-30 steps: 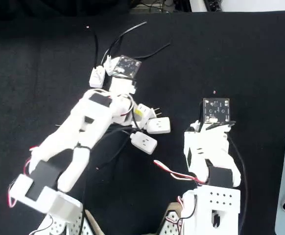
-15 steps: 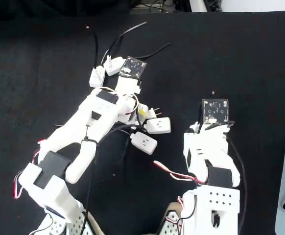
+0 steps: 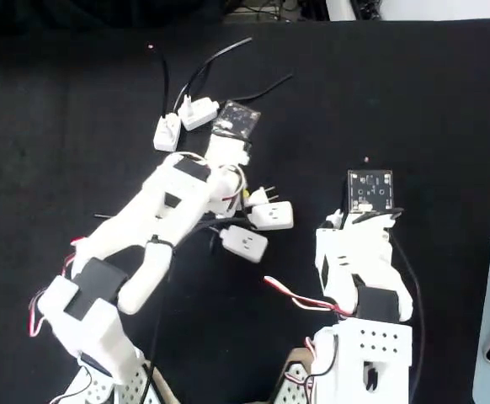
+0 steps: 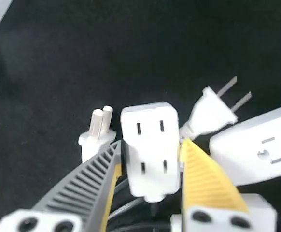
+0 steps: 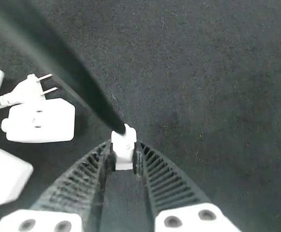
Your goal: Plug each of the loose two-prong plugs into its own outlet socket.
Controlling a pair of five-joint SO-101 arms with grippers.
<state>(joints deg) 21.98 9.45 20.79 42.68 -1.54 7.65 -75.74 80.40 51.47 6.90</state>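
Only the right gripper is holding something, and the wrist views are telling it best: the left gripper [image 4: 150, 144] is closing on a white outlet block [image 4: 150, 128] between its grey and yellow fingers, and the right gripper [image 5: 123, 151] is pinching a small plug [image 5: 123, 139] whose black cable [image 5: 68, 82] is running off slantwise across that view. From above, the left arm [image 3: 169, 202] is covering the block, with a yellow fingertip peeking out near the middle of the table [image 3: 447, 101]. A round-pinned plug [image 4: 96, 130] is lying just beside the grey finger. In the high view a flat-pronged plug [image 3: 262, 198] is lying at eleven o'clock of a second outlet [image 3: 272, 215], just beside it, and a third outlet [image 3: 245, 242] is sitting at seven o'clock of that. Two white plugs [image 3: 182, 122] are lying together toward the table's eleven o'clock, their dark cables trailing away.
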